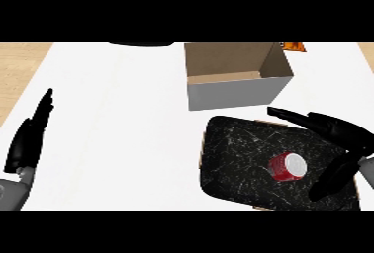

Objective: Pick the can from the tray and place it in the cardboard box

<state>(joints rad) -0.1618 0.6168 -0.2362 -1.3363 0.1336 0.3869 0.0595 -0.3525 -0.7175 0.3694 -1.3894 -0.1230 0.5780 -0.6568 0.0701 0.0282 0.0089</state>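
A red can (288,167) with a pale lid stands on the black speckled tray (234,163) at the lower right. My right hand (343,136) hovers over the tray's right side, open, its fingers spread above and to the right of the can and its thumb below it, not touching the can. The cardboard box (237,74) sits just behind the tray, open at the top, nothing visible inside. My left hand (29,136) rests open at the left edge, fingers pointing up.
A dark object (142,44) shows at the top edge, left of the box. An orange item (294,46) peeks out behind the box's right corner. The white counter (116,123) stretches between my left hand and the tray.
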